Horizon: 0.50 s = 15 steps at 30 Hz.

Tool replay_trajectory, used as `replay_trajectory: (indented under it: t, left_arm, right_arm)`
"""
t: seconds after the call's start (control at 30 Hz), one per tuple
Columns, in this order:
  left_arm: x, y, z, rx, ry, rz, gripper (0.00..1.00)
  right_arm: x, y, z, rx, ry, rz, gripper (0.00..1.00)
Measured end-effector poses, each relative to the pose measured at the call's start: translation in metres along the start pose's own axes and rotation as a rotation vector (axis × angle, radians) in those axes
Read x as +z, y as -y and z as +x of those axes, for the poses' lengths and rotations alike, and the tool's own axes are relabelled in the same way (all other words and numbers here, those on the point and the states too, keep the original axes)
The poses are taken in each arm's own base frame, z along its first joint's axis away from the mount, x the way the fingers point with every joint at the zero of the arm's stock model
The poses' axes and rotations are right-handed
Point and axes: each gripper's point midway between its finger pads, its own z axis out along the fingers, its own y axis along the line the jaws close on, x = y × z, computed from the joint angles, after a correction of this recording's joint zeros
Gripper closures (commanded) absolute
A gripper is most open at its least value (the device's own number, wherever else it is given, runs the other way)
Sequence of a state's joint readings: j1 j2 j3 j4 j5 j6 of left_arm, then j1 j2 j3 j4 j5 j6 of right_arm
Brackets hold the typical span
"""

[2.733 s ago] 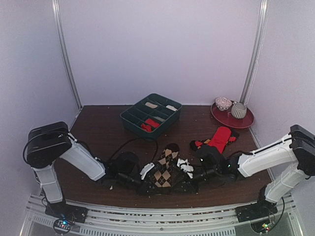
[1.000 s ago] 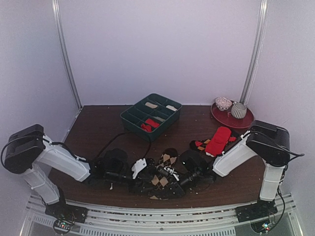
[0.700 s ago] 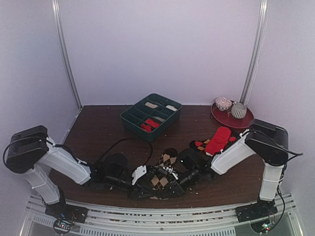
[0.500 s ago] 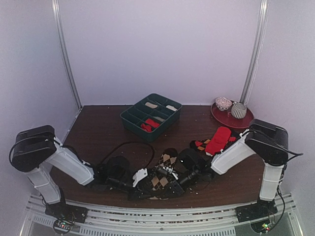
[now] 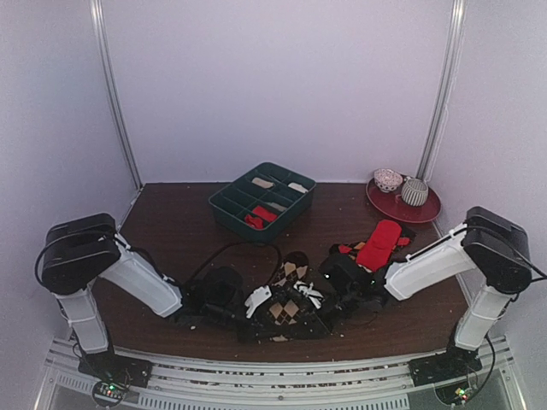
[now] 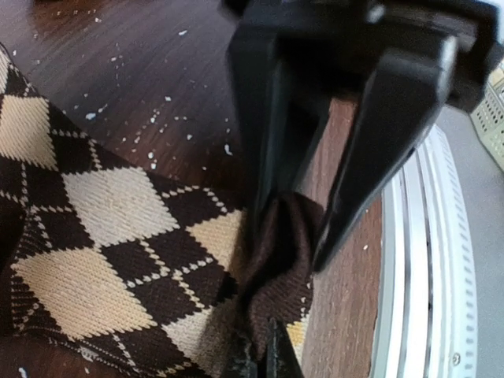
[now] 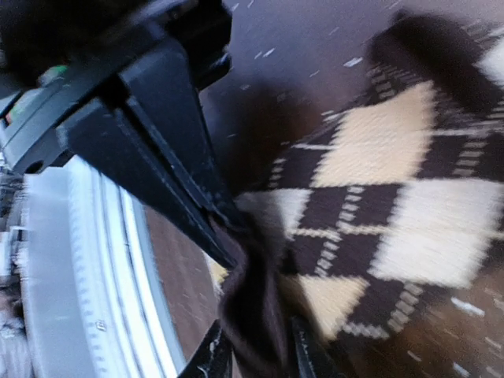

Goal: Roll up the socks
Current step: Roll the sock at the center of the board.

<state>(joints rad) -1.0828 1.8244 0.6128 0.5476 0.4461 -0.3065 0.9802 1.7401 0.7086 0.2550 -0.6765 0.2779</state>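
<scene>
Step in hand: starting the roll at the near end. The dark brown sock with tan argyle diamonds (image 5: 287, 306) lies on the dark wooden tabletop (image 5: 171, 224) at near centre, between the two arms. Its length runs away toward the green divided tray (image 5: 224, 205), which stands well apart.

The left gripper (image 6: 293, 244) has its jaws pinching a bunched fold of the sock's plain dark edge, close to the tabletop's near rim. The right gripper (image 7: 236, 248) has its jaws pressed onto a similar dark fold; that view is blurred, but cloth shows in the pinch.

To do this well, you should move both pinches together and level, turning the near edge over toward the far side. Hold light tension across the width so the soft knit does not sag between the grips. Stay low to the tabletop: lifting would likely drag the whole sock instead of curling it.
</scene>
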Motion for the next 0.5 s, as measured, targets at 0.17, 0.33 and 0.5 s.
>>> replay_trajectory:
  t: [0.17, 0.33, 0.5]
  left_arm:
    - [0.003, 0.000, 0.000, -0.066, -0.002, 0.013, 1.00]
    - [0.003, 0.001, 0.001, -0.090, -0.003, 0.021, 1.00]
    - [0.003, 0.000, 0.001, -0.096, -0.014, 0.027, 1.00]
  right_arm:
    - [-0.051, -0.001, -0.006, -0.253, 0.166, 0.180, 0.63]
    - [-0.078, -0.029, 0.001, -0.607, 0.301, 0.238, 0.59]
    - [-0.065, -0.025, 0.010, -0.763, 0.239, 0.296, 0.59]
